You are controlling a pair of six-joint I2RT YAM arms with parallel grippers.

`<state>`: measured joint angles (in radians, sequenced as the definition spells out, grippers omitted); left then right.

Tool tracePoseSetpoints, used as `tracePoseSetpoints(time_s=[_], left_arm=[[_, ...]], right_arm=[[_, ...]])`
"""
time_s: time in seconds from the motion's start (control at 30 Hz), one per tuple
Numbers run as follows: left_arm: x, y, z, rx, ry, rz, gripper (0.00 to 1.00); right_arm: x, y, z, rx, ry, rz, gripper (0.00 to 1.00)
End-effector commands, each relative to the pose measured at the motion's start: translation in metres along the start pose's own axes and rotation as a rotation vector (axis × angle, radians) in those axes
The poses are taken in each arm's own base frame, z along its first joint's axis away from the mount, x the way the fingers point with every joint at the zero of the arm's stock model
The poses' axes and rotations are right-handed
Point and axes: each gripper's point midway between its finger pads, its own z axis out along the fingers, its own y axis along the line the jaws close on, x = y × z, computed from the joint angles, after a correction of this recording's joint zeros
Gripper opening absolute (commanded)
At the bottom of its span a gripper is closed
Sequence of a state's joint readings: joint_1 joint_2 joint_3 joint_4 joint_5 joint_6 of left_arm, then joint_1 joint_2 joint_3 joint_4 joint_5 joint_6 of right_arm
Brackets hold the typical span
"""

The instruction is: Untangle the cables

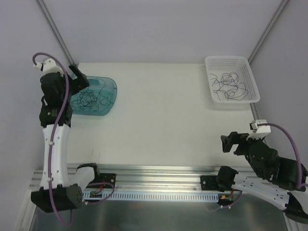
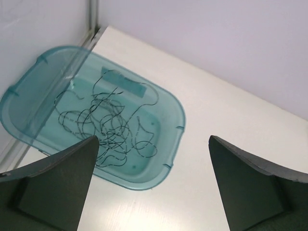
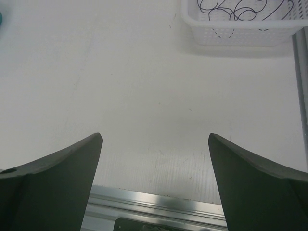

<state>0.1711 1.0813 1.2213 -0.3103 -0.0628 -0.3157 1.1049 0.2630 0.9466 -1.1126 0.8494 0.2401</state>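
A tangle of thin dark cables [image 1: 89, 100] lies in the teal tray [image 1: 111, 85] at the far left of the table. In the left wrist view these cables [image 2: 110, 126] loop over one another on the tray's floor. My left gripper [image 1: 82, 79] hangs above the tray's left part, open and holding nothing [image 2: 154, 139]. More thin dark cables [image 1: 228, 83] lie in the white basket [image 1: 226, 59] at the far right. My right gripper [image 1: 230, 143] hovers near the table's front right edge, open and empty [image 3: 155, 137], well short of the basket [image 3: 240, 34].
An aluminium rail [image 1: 159, 175] runs along the near edge between the two arm bases. Metal frame posts [image 1: 55, 31] rise at the back corners. White table surface [image 1: 163, 110] lies between tray and basket.
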Motion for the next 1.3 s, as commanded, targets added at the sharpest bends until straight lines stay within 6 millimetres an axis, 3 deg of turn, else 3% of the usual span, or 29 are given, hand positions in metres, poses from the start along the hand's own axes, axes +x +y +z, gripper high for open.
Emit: tracePoseSetpoints(time_s=[0.0,0.07,0.17,0.27,0.37,0.43,0.47,0.57,0.67,1.0,1.27], left_arm=[[-0.006,-0.031,-0.058,0.178,-0.078,0.112,0.99],[0.000,-0.032,-0.085,0.202,-0.086,0.168,0.99],[0.007,-0.031,-0.145,0.267,-0.135,0.213,0.99],[0.014,-0.012,-0.179,0.230,-0.163,0.186,0.99],[0.044,0.022,-0.184,0.098,-0.113,0.144,0.99],[0.061,0.031,-0.179,0.064,-0.094,0.080,0.99],[0.078,0.036,-0.170,0.047,-0.059,0.060,0.99],[0.104,0.038,-0.149,0.002,0.030,-0.022,0.99],[0.117,0.043,-0.129,-0.083,0.092,-0.106,0.99],[0.103,0.085,-0.060,-0.511,0.097,-0.359,0.85],[0.084,0.126,0.000,-0.692,0.127,-0.484,0.71]], right_arm=[[-0.016,-0.016,-0.011,0.023,-0.052,0.029,0.97],[-0.022,-0.025,-0.017,0.036,-0.073,0.043,0.97],[-0.027,-0.034,-0.023,0.044,-0.090,0.070,0.97],[-0.024,-0.038,-0.027,0.032,-0.103,0.110,0.97],[-0.017,-0.040,-0.027,0.011,-0.111,0.153,0.97],[-0.014,-0.035,-0.027,-0.019,-0.112,0.170,0.97],[-0.011,-0.033,-0.025,-0.029,-0.110,0.168,0.97],[-0.009,-0.026,-0.022,-0.047,-0.102,0.147,0.97],[-0.006,-0.017,-0.015,-0.046,-0.081,0.095,0.97],[0.016,0.048,0.018,-0.170,0.016,-0.057,0.97],[0.046,0.070,0.036,-0.179,0.147,-0.175,0.97]])
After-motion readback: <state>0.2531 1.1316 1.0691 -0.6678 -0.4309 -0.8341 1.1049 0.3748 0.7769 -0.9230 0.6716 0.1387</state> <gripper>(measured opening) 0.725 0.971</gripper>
